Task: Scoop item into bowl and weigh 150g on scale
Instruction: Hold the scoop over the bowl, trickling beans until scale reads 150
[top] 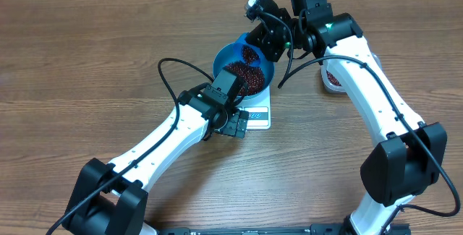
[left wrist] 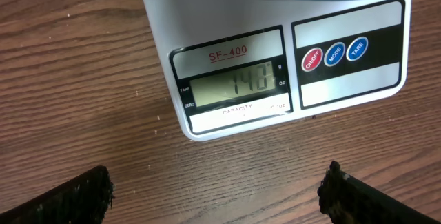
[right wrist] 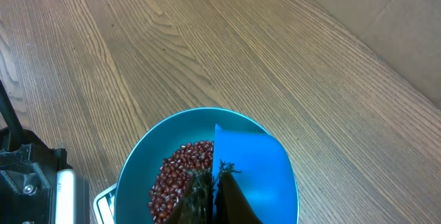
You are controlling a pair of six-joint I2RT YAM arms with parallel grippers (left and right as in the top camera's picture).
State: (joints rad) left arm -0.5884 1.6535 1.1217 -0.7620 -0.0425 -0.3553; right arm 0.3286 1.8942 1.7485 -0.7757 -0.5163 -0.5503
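The blue bowl (top: 226, 56) stands on the white scale (top: 260, 112) with a heap of red-brown beans (top: 246, 76) inside. In the right wrist view the beans (right wrist: 180, 172) fill the left half of the bowl (right wrist: 138, 165). Above it my right gripper (right wrist: 215, 172) is shut on a blue scoop (right wrist: 251, 162), which covers the bowl's right side. My left gripper (left wrist: 217, 196) hovers over bare wood just in front of the scale (left wrist: 344, 72), its fingers wide apart and nothing between them. The lit display (left wrist: 231, 86) faces it, digits faint.
A clear tub (top: 333, 77) holding more beans sits right of the bowl, mostly hidden under the right arm. Black cables loop over the table near both arms. Bare wooden tabletop lies to the left and front.
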